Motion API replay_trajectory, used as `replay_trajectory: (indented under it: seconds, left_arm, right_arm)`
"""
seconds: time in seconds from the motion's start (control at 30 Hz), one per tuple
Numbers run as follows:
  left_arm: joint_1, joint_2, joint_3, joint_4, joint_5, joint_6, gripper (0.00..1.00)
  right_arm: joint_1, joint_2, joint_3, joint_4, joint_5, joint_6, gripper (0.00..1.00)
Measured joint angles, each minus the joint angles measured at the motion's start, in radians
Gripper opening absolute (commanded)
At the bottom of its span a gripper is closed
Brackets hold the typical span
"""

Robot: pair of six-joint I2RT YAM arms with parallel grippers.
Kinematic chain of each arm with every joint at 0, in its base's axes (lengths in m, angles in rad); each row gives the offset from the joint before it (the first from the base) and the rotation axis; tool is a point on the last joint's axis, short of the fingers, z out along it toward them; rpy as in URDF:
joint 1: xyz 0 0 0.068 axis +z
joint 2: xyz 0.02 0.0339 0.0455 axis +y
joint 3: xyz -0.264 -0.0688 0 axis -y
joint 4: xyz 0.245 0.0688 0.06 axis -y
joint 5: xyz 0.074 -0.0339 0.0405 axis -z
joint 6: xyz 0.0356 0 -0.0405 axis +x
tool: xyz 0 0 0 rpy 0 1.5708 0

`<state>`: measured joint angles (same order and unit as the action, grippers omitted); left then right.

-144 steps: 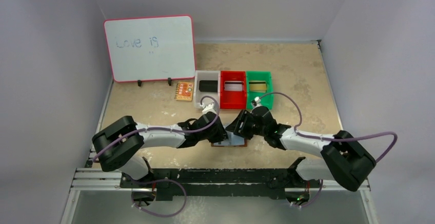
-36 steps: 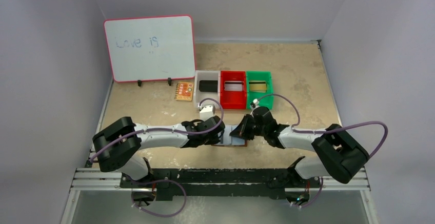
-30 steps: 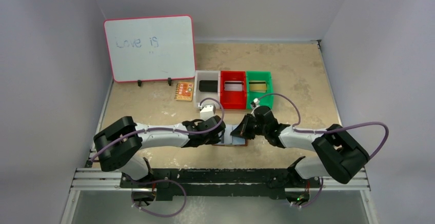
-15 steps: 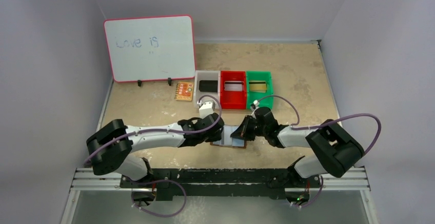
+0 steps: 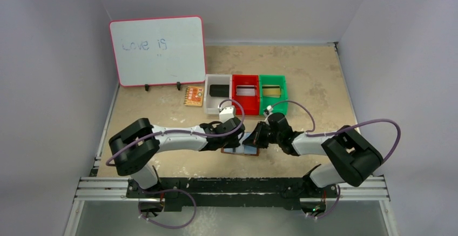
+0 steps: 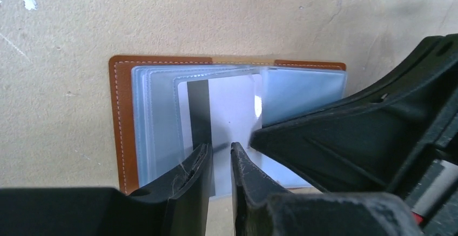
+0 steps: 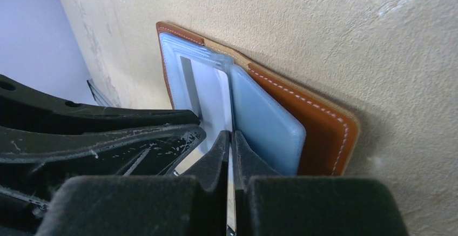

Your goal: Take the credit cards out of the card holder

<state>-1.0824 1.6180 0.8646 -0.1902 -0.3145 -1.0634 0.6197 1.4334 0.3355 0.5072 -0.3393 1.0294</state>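
Note:
The brown card holder [image 6: 120, 122] lies open on the table, its clear blue-grey sleeves fanned out [image 5: 241, 150]. A white credit card [image 6: 232, 106] with a black stripe sits in the middle sleeve, which is slightly raised. My left gripper [image 6: 221, 152] hovers over that card's near edge, jaws a narrow gap apart, clamping nothing. My right gripper [image 7: 229, 134] is shut, its tips pinching the thin edge of the sleeve between the white card and the pale blue panel [image 7: 264, 120]. In the top view both grippers [image 5: 233, 140] [image 5: 253, 139] meet over the holder and hide most of it.
Behind the holder stand three bins in a row: grey [image 5: 208, 91] with a black card, red [image 5: 234, 98] with a white card, green [image 5: 284, 96] with a gold card. An orange patterned notebook [image 5: 194, 95] lies left of them. A whiteboard [image 5: 157, 49] stands at the back left.
My left arm has swung right and forward, bringing its wrist nearer the holder, and its jaws have parted slightly. The right gripper has closed at the holder.

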Motion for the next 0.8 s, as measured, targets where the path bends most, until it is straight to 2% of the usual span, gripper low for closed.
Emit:
replay_trajectory:
  seconds: [0.67,0.8]
  left_arm:
    - [0.0,-0.021,-0.037,-0.034,-0.072,-0.043,0.15]
    - [0.0,-0.021,-0.037,-0.035,-0.074,-0.043,0.15]
  right_arm:
    - [-0.001,-0.128,-0.023,-0.087,0.064,0.037,0.01]
    - [-0.006,-0.15,-0.031,-0.128,0.08,0.037,0.06]
